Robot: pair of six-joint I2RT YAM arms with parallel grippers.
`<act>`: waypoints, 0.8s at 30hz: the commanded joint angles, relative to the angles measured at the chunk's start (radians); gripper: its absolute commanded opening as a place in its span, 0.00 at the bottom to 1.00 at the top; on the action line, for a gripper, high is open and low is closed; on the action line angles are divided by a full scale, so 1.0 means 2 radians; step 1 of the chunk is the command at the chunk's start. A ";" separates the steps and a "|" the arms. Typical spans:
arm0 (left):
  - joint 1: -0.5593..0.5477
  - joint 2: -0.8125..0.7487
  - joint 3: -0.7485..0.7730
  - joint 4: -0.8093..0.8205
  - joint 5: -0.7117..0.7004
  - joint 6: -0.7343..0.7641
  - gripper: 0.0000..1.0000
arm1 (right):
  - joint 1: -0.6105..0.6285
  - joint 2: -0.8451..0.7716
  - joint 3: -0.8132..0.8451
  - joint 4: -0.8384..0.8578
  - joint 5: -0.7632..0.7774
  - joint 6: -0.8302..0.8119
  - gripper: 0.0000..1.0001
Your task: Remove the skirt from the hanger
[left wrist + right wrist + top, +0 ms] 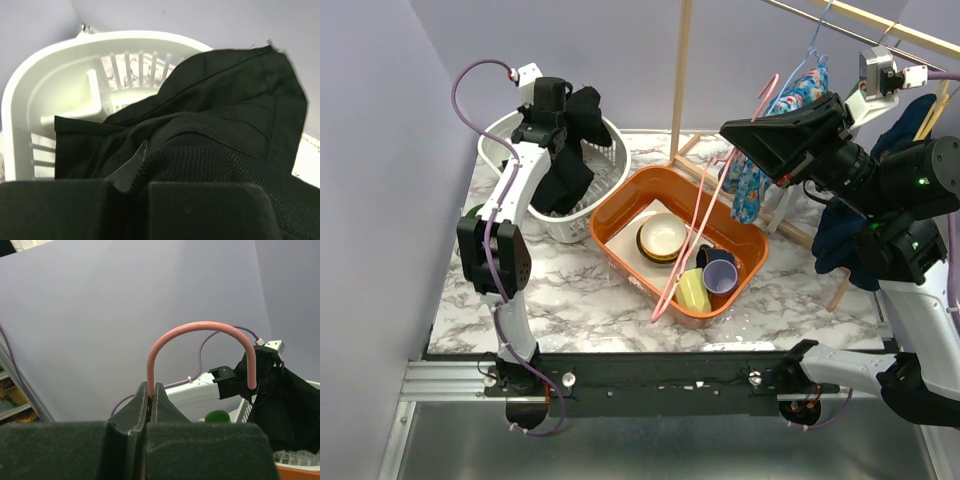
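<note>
Where the white basket point(492, 140) stands, the black skirt point(565, 165) hangs crumpled, partly down inside it. Its top is bunched in the left gripper point(129, 210), whose jaws are closed tight on the cloth just above the rim. Well right of the basket, the right gripper point(151, 395) pinches the thin pink hanger point(200, 326), jaws clamped together.

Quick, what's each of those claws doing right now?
Left gripper: shut on the black skirt.
Right gripper: shut on the pink hanger.

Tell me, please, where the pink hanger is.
In the top view the pink hanger hangs right of centre, its hook pinched in the shut right gripper, its lower end over the orange tub.
</note>
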 commanded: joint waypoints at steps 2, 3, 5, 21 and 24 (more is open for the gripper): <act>0.012 0.028 -0.011 -0.077 0.022 -0.085 0.00 | -0.004 -0.022 -0.014 0.006 0.017 -0.001 0.01; 0.012 0.032 -0.019 -0.083 0.016 -0.096 0.00 | -0.003 -0.023 -0.016 0.004 0.018 -0.002 0.01; 0.014 0.033 -0.045 -0.088 0.000 -0.123 0.05 | -0.004 -0.025 -0.017 0.003 0.021 -0.005 0.01; 0.003 -0.108 0.074 -0.186 0.158 0.037 0.99 | -0.004 0.036 0.025 -0.082 0.068 -0.069 0.01; -0.001 -0.163 0.058 -0.165 0.268 0.047 0.97 | -0.004 0.059 0.049 -0.099 0.056 -0.078 0.01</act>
